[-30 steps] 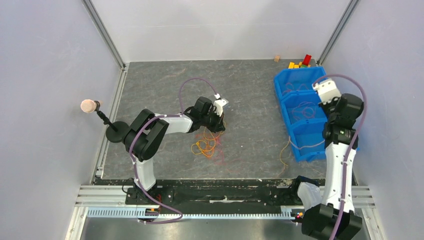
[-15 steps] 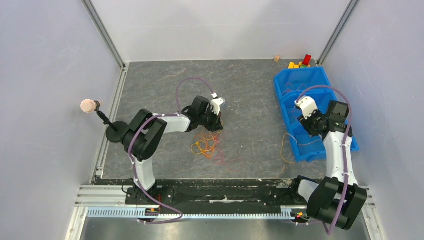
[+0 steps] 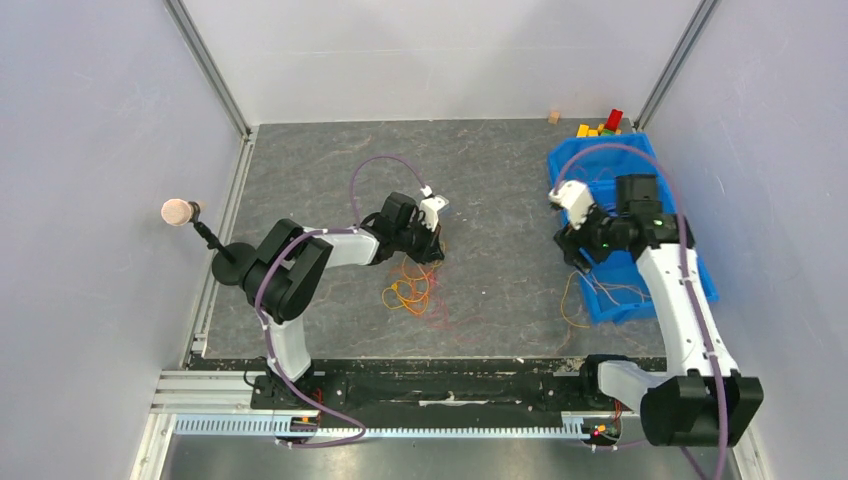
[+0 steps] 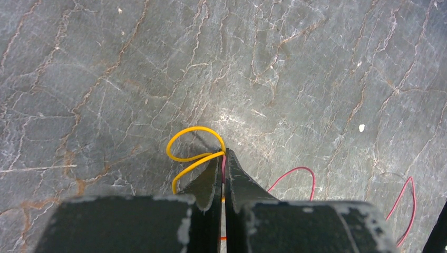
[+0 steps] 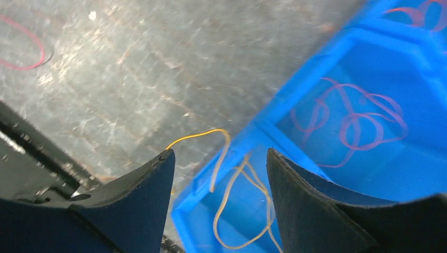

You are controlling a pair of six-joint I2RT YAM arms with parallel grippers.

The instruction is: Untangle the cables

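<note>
Grey, crack-veined table [image 3: 500, 180] between pale walls; we read no brand, label or writing anywhere. Our left gripper [image 4: 223, 156] is pinched tight on a yellow strand [image 4: 195, 128] at the far edge of the cables [image 3: 410, 290], the orange-red tangle mid-table. Our right gripper [image 5: 220, 154] stands wide and empty over the blue bin [image 5: 416, 74] wall, where a pale wire [image 5: 197, 135] drapes out onto the table. We judge 2 risks: a hard left pull may cinch the knot or drag the whole tangle, and the right gripper may snag that draped wire and haul it out of the bin
</note>
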